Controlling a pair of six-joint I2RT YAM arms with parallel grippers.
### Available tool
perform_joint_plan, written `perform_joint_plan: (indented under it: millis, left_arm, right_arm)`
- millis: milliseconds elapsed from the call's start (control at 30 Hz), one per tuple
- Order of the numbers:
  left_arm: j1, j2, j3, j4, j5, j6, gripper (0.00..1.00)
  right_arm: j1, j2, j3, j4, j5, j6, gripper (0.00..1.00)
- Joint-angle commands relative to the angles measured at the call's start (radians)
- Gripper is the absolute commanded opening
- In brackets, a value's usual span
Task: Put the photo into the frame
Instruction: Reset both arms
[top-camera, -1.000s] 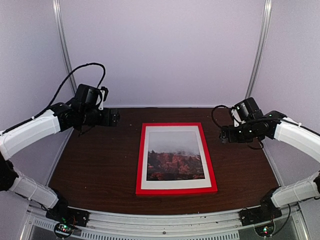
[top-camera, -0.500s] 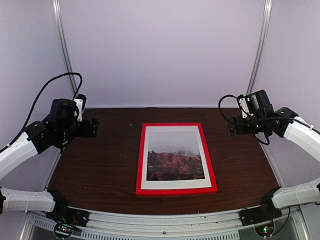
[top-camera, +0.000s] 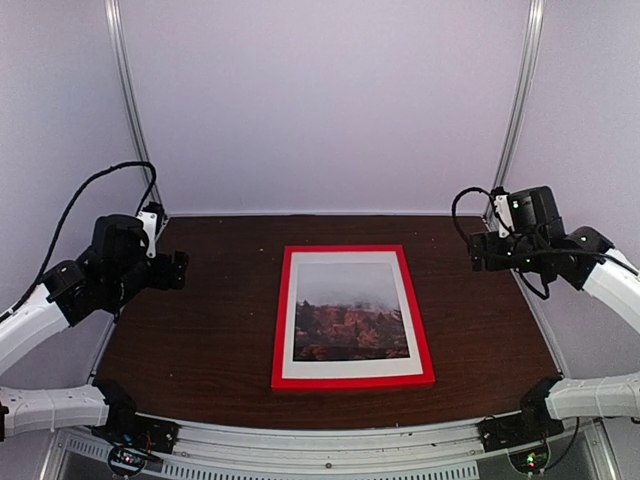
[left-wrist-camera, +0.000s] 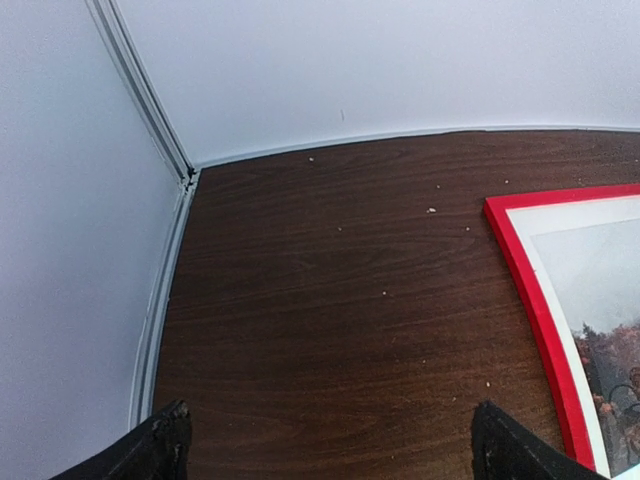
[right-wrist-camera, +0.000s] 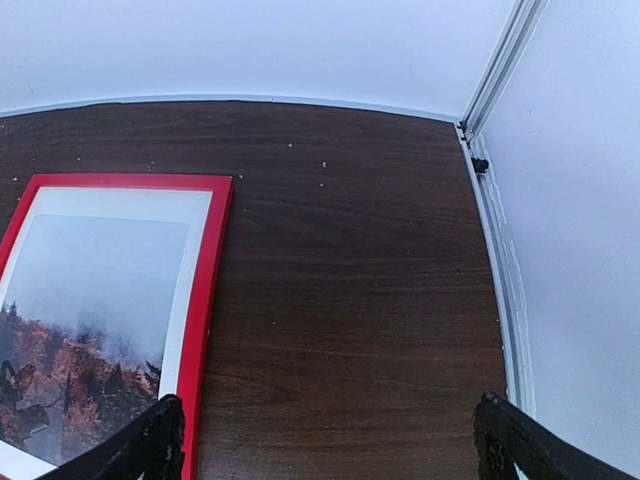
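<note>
Both arms are swinging farther away from the frame (top-camera: 352, 381), left claw (left-wrist-camera: 330, 446) and right claw (right-wrist-camera: 326, 436) spread wide, the photo (top-camera: 350, 312) lying inside it.

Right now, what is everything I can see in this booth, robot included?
frame: one, bright red, lying flat mid-table
photo: one, red-orange trees under grey mist, white border, inside the frame
table: one, dark brown wood grain, under everything
specks: several, pale, scattered on the table's far part
walls: three, pale white, around the table
left arm: one, white and black, left side
right arm: one, white and black, right side
left hand: one, black, open, empty, above the table's left edge
right hand: one, black, open, empty, above the table's right edge
</note>
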Motion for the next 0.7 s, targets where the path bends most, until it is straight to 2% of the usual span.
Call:
perform_joint_plan:
  millis: [0, 667]
  left_arm:
    - [0.007, -0.027, -0.039, 0.050, 0.008, 0.019, 0.98]
    - [0.007, -0.036, -0.064, 0.075, 0.001, 0.018, 0.98]
  right_arm:
    - [-0.003, -0.061, -0.034, 0.041, 0.016, -0.003, 1.00]
    - [-0.003, -0.086, -0.088, 0.096, 0.006, 0.004, 1.00]
